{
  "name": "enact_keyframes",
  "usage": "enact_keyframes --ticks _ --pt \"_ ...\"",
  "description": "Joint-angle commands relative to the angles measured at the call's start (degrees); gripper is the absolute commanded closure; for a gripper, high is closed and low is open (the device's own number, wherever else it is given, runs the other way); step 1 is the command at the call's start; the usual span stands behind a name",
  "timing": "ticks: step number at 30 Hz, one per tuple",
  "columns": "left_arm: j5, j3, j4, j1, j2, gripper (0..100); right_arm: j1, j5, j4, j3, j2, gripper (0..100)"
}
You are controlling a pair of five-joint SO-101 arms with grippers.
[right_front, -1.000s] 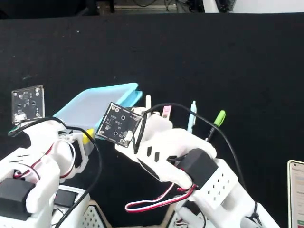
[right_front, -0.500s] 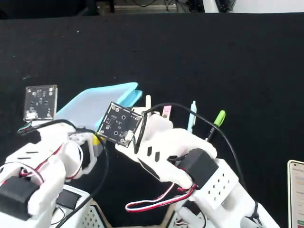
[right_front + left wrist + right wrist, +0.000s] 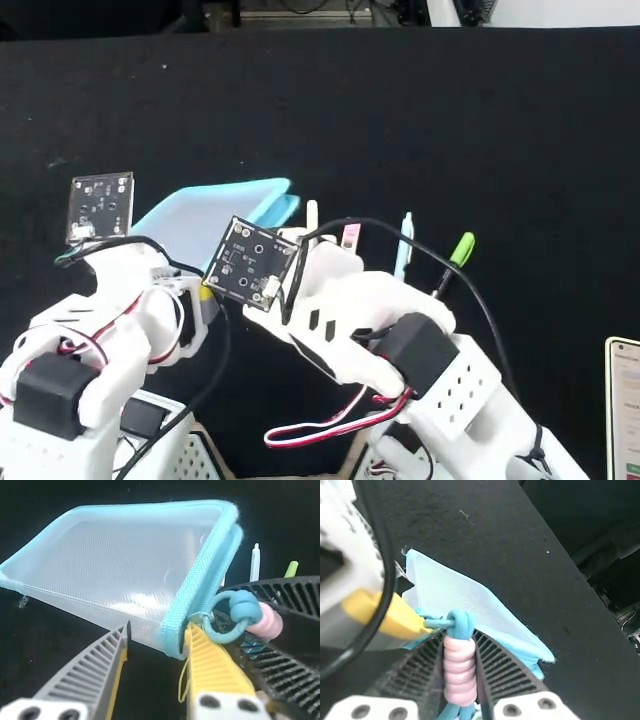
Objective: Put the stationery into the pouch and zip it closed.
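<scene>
Pouch (image 3: 130, 570) see-through, blue-edged | my left gripper (image 3: 157, 630) apart round its corner | my right gripper (image 3: 460, 640) clamped on pink pull (image 3: 460, 680) | pen (image 3: 404, 243), green marker (image 3: 462, 247) lie just beyond

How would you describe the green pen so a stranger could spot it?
On the black table, look right of the translucent light-blue pouch, where pens lie side by side. The lime-green-capped pen is farthest right, beside a pale blue pen.

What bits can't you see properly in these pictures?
High view: pouch corner, behind a camera board.
High view: blue pen and green marker's lower ends, behind the right arm.
High view: white sheet, cut by the edge.
Left wrist view: pouch's contents, clouded by its mesh.
</scene>
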State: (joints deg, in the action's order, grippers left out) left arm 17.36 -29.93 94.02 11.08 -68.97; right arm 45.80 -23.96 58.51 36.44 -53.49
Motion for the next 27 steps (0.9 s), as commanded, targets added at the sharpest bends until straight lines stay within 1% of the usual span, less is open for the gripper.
enact_keyframes --ticks 1,3,7,9,15,17,21,24,27 --pt "-0.09 0.57 -0.79 -0.57 0.0 82 -0.35 0.62 0.09 -3.38 -2.24 98.8" --pt "-0.09 0.92 -0.79 -0.66 -0.09 83 -0.35 0.62 0.09 -3.38 -2.24 98.8" --pt "0.0 1.19 -0.97 -0.66 -0.09 94 -0.35 0.62 0.18 -3.38 -2.24 98.8" --pt "0.0 1.19 -1.05 -0.66 -0.09 97 -0.35 0.7 0.18 -3.38 -2.24 98.8" --pt "0.0 1.19 -0.7 -0.75 -0.09 97 -1.14 0.35 0.18 -1.01 -2.33 98.8" --pt "0.0 1.19 -0.97 -3.03 -0.09 97 -3.08 0.35 0.18 -0.66 -2.33 98.8" --pt "-0.62 3.74 -1.05 -12.0 -0.09 97 -8.26 0.26 0.79 -0.75 -4.88 98.8" --pt "-5.63 7.16 -1.05 -17.71 -0.09 97 -11.25 0.26 0.53 -0.75 -8.57 98.8" --pt "-7.38 11.3 -1.05 -22.55 0.44 97 -13.01 0.26 0.79 -0.75 -11.03 98.8"
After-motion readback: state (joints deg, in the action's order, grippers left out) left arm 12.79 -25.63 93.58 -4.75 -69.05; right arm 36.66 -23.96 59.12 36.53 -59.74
